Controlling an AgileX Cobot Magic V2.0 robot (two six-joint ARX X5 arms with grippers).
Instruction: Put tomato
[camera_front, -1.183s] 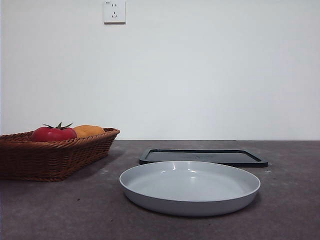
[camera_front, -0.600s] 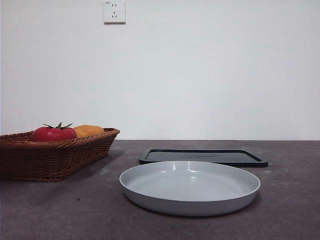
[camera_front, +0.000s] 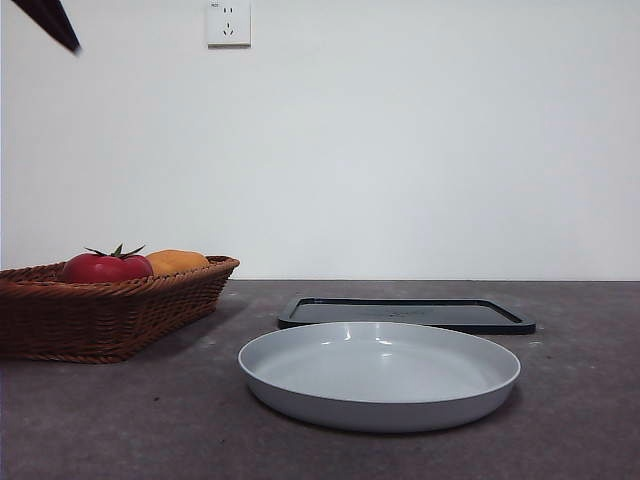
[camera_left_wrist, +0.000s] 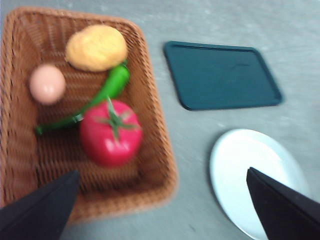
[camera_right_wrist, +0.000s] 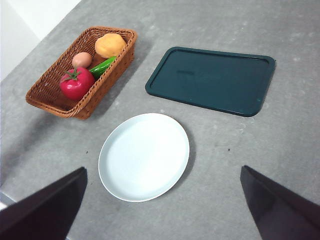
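Tomato: I see the tomato (camera_left_wrist: 111, 132) lying in the basket (camera_left_wrist: 152, 107), under and ahead of my left gripper (camera_left_wrist: 165, 205), nearer its left jaw than its right.
Tomato's pose: it is round, so I can name no long axis; its green stem faces up toward the left wrist camera.
Left gripper: jaws spread wide, nothing between them, held above the near end of the basket and clear of everything. In the front view I see only a dark tip (camera_front: 48, 22) at the top left corner.
Right gripper: my right gripper (camera_right_wrist: 162, 210) hangs high with jaws wide apart and empty; the plate (camera_right_wrist: 144, 156) lies below, between them.
Basket neighbours: a green pepper (camera_left_wrist: 102, 92) touches the tomato's far side; the orange fruit (camera_left_wrist: 96, 47) and a pale pink fruit (camera_left_wrist: 46, 84) sit beyond it.
Tray: the dark tray (camera_right_wrist: 212, 79) lies flat beyond the plate, apart from the basket.
Hard to see: the left wrist view is blurred, so fine detail is lost. In the front view the basket wall (camera_front: 110, 310) hides the tomato's lower half (camera_front: 105, 267), and the pepper and pink fruit do not show.
Cut off: the plate's edge runs behind the left gripper's right jaw in the left wrist view.
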